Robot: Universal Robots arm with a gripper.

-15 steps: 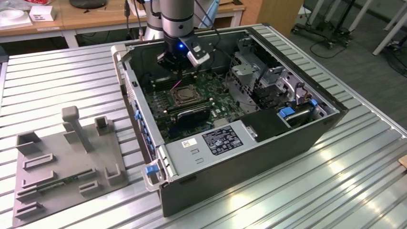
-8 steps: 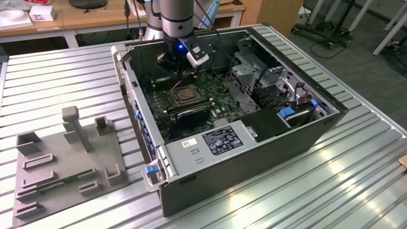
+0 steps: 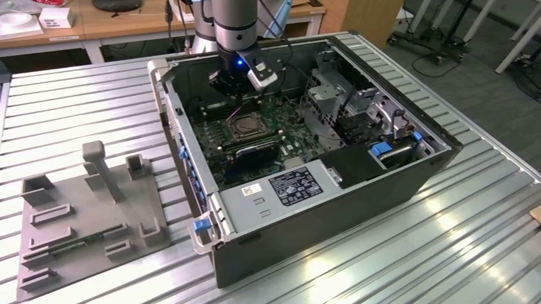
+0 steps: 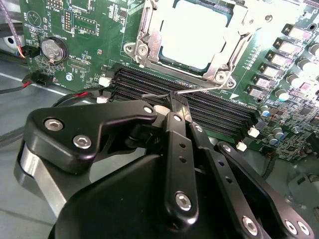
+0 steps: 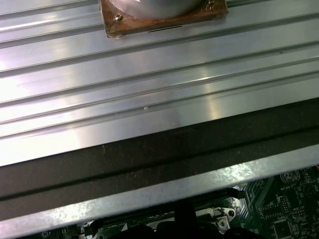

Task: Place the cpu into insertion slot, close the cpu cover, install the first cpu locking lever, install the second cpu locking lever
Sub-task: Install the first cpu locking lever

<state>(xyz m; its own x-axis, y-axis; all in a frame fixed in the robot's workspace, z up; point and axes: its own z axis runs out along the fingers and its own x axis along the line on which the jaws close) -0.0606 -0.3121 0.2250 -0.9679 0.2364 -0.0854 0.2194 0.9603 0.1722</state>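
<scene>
The cpu [image 4: 192, 32] lies pale and flat in the insertion slot [image 3: 245, 125] on the green motherboard [image 4: 99, 25]. The silvery cpu cover [image 4: 148, 31] lies down around it, framing the chip. A thin wire locking lever [image 4: 204, 89] runs along the socket's near side, raised over the black memory slots [image 4: 224, 113]. My gripper [image 4: 178, 102] is shut, and its black tip meets this lever near the handle end. I cannot tell whether the wire is clamped or just touched. In the exterior view the gripper [image 3: 230, 85] hangs inside the open computer case [image 3: 338, 209], just behind the socket.
The case lies on its side on a ribbed aluminium table [image 3: 473, 240]. Drive cages [image 3: 355, 107] and a black shroud [image 3: 355, 166] fill its side toward the exterior view's right. A grey fixture plate [image 3: 85, 215] stands at the exterior view's left. A coin battery [image 4: 52, 50] sits on the board.
</scene>
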